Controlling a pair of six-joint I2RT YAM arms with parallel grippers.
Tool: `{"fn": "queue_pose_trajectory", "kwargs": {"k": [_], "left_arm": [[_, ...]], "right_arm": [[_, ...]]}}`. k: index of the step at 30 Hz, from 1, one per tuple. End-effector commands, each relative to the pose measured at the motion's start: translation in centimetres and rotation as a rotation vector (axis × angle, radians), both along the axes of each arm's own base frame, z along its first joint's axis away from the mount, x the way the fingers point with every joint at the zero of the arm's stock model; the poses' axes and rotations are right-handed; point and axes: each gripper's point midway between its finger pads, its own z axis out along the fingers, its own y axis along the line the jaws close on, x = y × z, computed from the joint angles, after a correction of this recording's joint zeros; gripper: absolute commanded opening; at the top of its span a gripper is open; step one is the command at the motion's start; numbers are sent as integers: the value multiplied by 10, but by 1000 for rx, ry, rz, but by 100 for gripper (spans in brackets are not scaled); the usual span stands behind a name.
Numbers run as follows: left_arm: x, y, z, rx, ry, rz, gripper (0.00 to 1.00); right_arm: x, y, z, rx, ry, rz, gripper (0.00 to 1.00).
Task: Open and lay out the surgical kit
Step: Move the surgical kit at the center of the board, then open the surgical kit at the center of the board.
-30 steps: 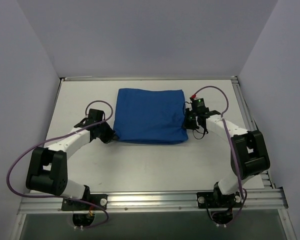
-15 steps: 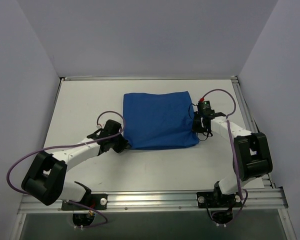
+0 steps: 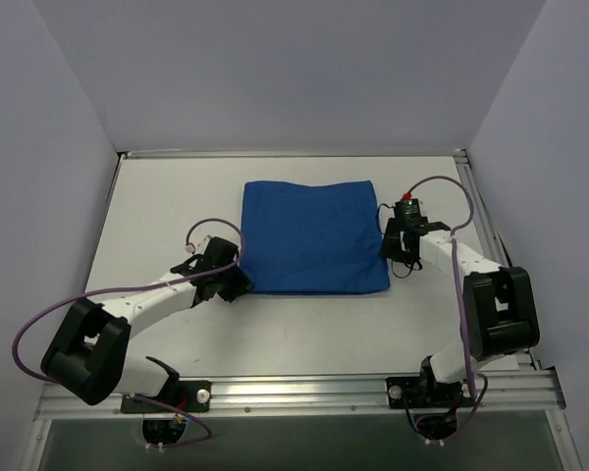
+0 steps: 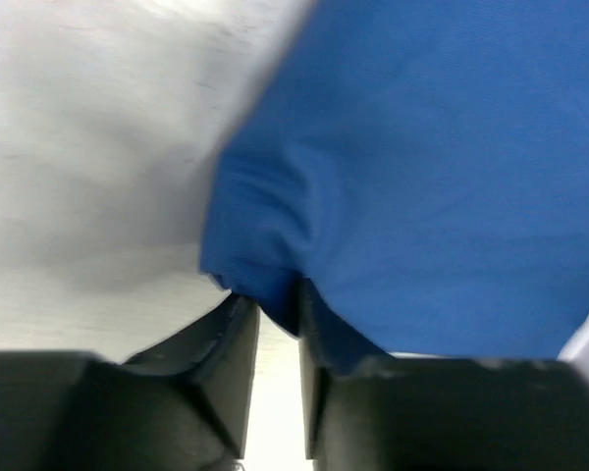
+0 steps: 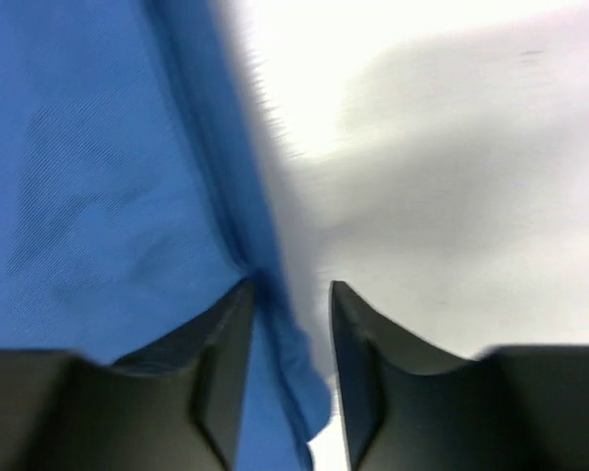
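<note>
The surgical kit (image 3: 314, 235) lies as a folded royal-blue cloth bundle on the white table; its contents are hidden inside. My left gripper (image 3: 238, 282) sits at the bundle's near left corner. In the left wrist view its jaws (image 4: 278, 299) stand slightly apart, with a fold of the blue cloth (image 4: 422, 177) still lying between the tips. My right gripper (image 3: 391, 240) is at the bundle's right edge. In the right wrist view its jaws (image 5: 290, 289) are open, and the cloth hem (image 5: 79, 177) rests against the left finger only.
The white table top (image 3: 157, 196) is framed by metal rails, with a rail along the near edge (image 3: 304, 392) by the arm bases. Pale walls close in on three sides. Purple cables loop off both arms.
Both grippers, shut on the cloth, dragged the bundle to the right. Since then both jaws have parted and loosened their hold on it.
</note>
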Motion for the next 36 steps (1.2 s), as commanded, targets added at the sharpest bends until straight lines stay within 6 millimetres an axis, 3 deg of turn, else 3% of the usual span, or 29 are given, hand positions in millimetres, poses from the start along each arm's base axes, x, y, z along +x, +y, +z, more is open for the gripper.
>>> {"fn": "queue_pose_trajectory", "kwargs": {"k": [1, 3, 6, 8, 12, 13, 15, 16, 19, 20, 21, 22, 23, 24, 26, 27, 29, 30, 32, 33, 34, 35, 36], "left_arm": [[-3, 30, 0, 138, 4, 26, 46], [-2, 28, 10, 132, -17, 11, 68], [4, 27, 32, 157, -58, -15, 88], [7, 26, 50, 191, -101, -37, 99], [15, 15, 88, 273, -188, -102, 94], [24, 5, 109, 274, -237, -114, 94], [23, -14, 115, 351, -262, -190, 94], [32, -29, 137, 345, -311, -203, 94], [31, -73, 137, 451, -352, -336, 94], [28, -99, 158, 450, -409, -393, 94], [29, -117, 144, 492, -397, -442, 94], [30, -131, 145, 516, -415, -469, 94], [25, -156, 162, 512, -467, -521, 94], [26, -173, 144, 548, -451, -567, 94], [23, -198, 140, 579, -468, -642, 94], [19, -224, 136, 583, -485, -684, 94], [14, -245, 132, 615, -501, -755, 94], [9, -268, 128, 618, -523, -791, 95], [4, -286, 122, 653, -544, -862, 95], [3, -295, 101, 685, -526, -896, 95], [-1, -310, 108, 672, -555, -921, 95], [-7, -318, 88, 682, -528, -969, 96], [-10, -323, 84, 682, -528, -991, 96]], "right_arm": [[1, -39, 26, -118, -55, -128, 36], [3, -40, 40, -117, -78, -138, 46], [6, -40, 67, -113, -128, -143, 59], [14, -40, 97, -100, -196, -147, 66], [13, -36, 155, -72, -314, -120, 77], [14, -35, 172, -62, -355, -115, 79], [9, -34, 199, -41, -424, -110, 87], [9, -32, 216, -29, -466, -106, 89], [0, -31, 255, -8, -567, -97, 97], [-2, -31, 270, 0, -609, -95, 98], [-9, -31, 287, 8, -660, -92, 98], [-13, -31, 297, 15, -691, -88, 99], [-15, -31, 308, 20, -730, -86, 100], [-23, -32, 320, 27, -772, -84, 100], [-29, -33, 331, 28, -810, -74, 100], [-35, -33, 337, 28, -831, -71, 100], [-40, -34, 341, 32, -849, -69, 100], [-43, -33, 342, 36, -857, -65, 100], [-47, -32, 341, 45, -859, -62, 100], [-49, -31, 342, 56, -863, -59, 100], [-50, -30, 340, 58, -860, -55, 100], [-52, -29, 339, 63, -858, -51, 100], [-53, -29, 340, 64, -860, -48, 100]]}}
